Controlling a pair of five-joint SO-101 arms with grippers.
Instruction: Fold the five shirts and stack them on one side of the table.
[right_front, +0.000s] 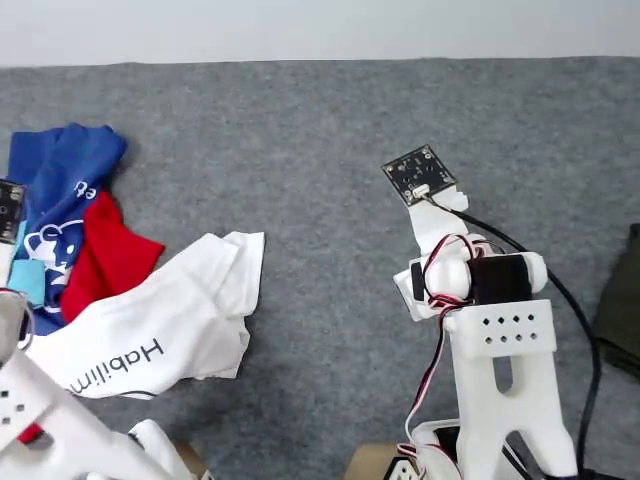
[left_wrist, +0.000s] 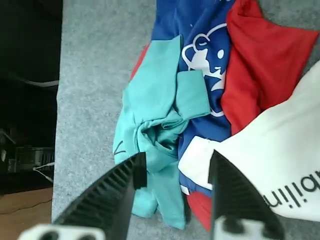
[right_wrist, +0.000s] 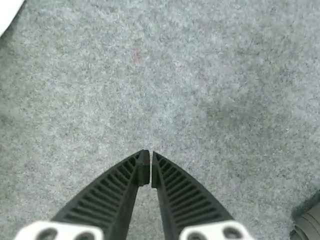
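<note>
White shirt stretches diagonally, near left to far right.

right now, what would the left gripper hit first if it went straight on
Probably the crumpled teal shirt, lying just ahead of the open left gripper, with a corner of the white shirt close beside it; depth is hard to judge.

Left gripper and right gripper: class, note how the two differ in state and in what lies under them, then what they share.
The left gripper is open, its jaws spread wide; the right gripper is shut, jaws together. The left gripper hangs over the crumpled teal shirt; the right gripper over bare grey table. Both have black ribbed jaws and hold nothing.
</note>
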